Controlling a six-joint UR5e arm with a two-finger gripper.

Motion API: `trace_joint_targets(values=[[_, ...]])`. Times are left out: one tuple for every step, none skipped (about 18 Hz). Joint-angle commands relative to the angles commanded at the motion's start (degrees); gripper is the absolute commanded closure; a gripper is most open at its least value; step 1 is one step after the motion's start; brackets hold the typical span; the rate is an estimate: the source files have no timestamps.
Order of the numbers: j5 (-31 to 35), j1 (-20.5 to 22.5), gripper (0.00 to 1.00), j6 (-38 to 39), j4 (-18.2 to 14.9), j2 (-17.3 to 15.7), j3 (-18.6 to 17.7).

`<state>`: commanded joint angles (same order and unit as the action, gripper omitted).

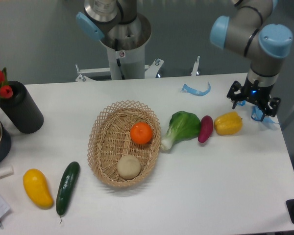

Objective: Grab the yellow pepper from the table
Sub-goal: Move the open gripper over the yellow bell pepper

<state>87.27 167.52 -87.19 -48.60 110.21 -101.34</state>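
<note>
The yellow pepper (228,123) lies on the white table (210,186) at the right, just right of a purple eggplant (205,128). My gripper (252,105) hangs above and to the right of the pepper, apart from it, near the table's far right side. Its dark fingers (234,99) point down and stand spread, with nothing between them.
A wicker basket (102,147) in the middle holds an orange (141,132) and a beige ball (129,166). A bok choy (181,127) lies left of the eggplant. A yellow squash (37,187) and cucumber (67,187) lie front left. A black vase (20,113) stands far left; blue plastic scraps (196,89) lie at the back.
</note>
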Motion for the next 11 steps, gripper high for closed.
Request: trace_joint_targets(values=[[0.35, -0.09, 0.0, 0.17, 0.09, 0.09, -0.09], [0.7, -0.18, 0.0, 0.09, 0.09, 0.26, -0.09], [0.7, -0.18, 0.0, -0.09, 0.0, 0.35, -0.09], [0.7, -0.26, 0.0, -0.26, -0.09, 0.53, -0.09], [0.7, -0.18, 0.0, -0.52, -0.09, 0.53, -0.09], [0.7, -0.18, 0.0, -1.92, -0.09, 0.61, -0.09], [0.7, -0.18, 0.0, -4.89, -0.17, 0.7, -0.18], [0.7, -0.18, 0.0, -6.49, -0.18, 0.7, -0.61], [0.7, -0.09, 0.0, -8.77, -0.35, 0.7, -1.31], [0.88, 0.08, 0.0, -12.7, -0.44, 0.7, -2.02], [2.01, 0.09, 0.0, -15.44, 0.08, 0.7, -3.15]])
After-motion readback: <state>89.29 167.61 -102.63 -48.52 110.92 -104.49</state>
